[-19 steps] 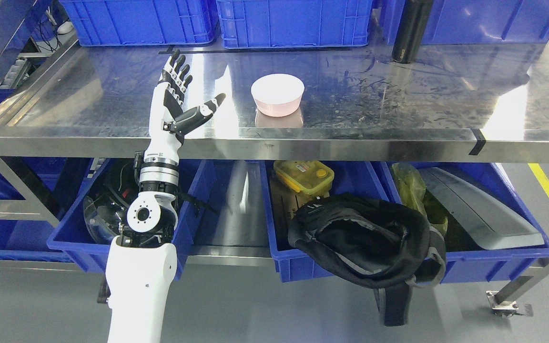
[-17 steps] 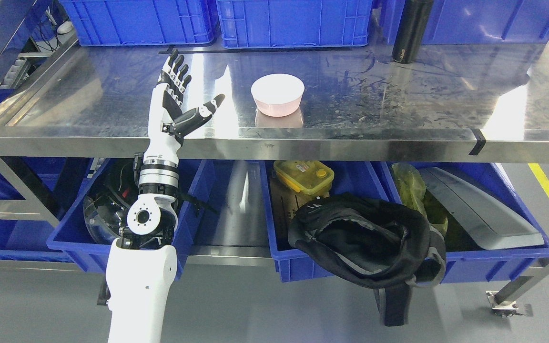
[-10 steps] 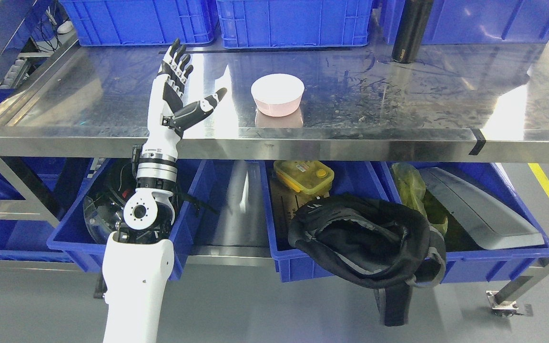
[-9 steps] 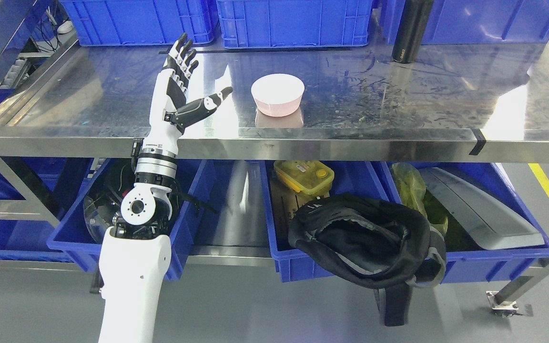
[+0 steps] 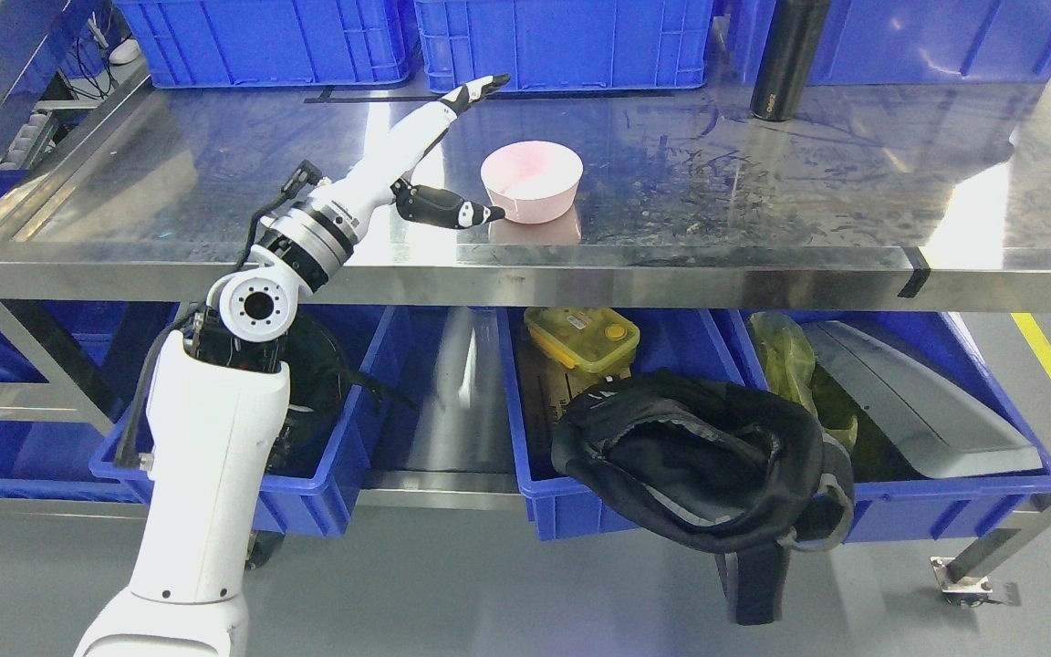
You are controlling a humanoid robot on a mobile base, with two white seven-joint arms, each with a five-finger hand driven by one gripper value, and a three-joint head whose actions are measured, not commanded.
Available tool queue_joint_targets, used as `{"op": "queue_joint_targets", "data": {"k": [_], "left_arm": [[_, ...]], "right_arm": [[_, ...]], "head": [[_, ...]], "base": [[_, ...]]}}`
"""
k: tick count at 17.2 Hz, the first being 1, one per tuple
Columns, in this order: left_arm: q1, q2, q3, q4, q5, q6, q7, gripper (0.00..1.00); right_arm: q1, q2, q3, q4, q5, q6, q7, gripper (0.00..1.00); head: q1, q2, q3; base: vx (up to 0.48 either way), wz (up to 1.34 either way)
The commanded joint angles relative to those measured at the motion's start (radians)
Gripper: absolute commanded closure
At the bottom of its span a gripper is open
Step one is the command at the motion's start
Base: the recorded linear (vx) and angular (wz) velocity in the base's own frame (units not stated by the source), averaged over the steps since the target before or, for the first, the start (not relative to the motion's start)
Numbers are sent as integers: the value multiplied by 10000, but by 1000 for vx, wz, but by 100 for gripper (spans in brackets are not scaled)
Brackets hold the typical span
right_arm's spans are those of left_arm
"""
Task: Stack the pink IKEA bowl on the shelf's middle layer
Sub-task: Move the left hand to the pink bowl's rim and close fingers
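A pink bowl [image 5: 533, 181] sits upright on the steel shelf [image 5: 215, 192], near its middle. My left hand [image 5: 466, 151] reaches over the shelf from the lower left and is open. Its fingers [image 5: 475, 89] point up and to the right, behind the bowl's left side. Its thumb [image 5: 452, 210] lies in front, just left of the bowl's rim. The hand brackets the bowl's left side and does not grasp it. My right arm is not in view.
Blue crates [image 5: 562, 41] line the back of the shelf. A black bottle [image 5: 785, 59] stands at the back right. Below, blue bins hold a yellow lidded box [image 5: 582, 338], a black bag [image 5: 699, 456] and a grey panel [image 5: 918, 392].
My left arm has swung right and forward. The hand turned from upright, palm facing right, to stretched out beside the bowl. The bowl has stayed in place.
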Motion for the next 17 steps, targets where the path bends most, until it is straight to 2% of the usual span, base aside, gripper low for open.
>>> {"op": "queue_joint_targets", "data": {"k": [1, 3, 10, 12, 17], "left_arm": [[-1142, 1109, -1826, 276, -3939, -18, -1236, 0], [-1097, 1048, -2150, 291, -4143, -34, -1761, 0], [-1740, 99, -2259, 1607, -4266, -80, -1641, 2], [-1955, -484, -2243, 2115, -4281, -34, -1549, 6], [-2400, -914, -2259, 3219, -4801, -34, -1548, 18]], "right_arm": [[230, -175, 1, -175, 3, 8, -41, 0], [230, -175, 1, -175, 3, 8, -41, 0], [230, -175, 1, -175, 3, 8, -41, 0], [230, -175, 1, -175, 3, 8, -41, 0], [230, -175, 1, -175, 3, 8, -41, 0]], "head": [[0, 0, 0], [0, 0, 0], [0, 0, 0], [0, 0, 0], [0, 0, 0]], "base": [[0, 0], [0, 0], [0, 0], [0, 0], [0, 0]]}}
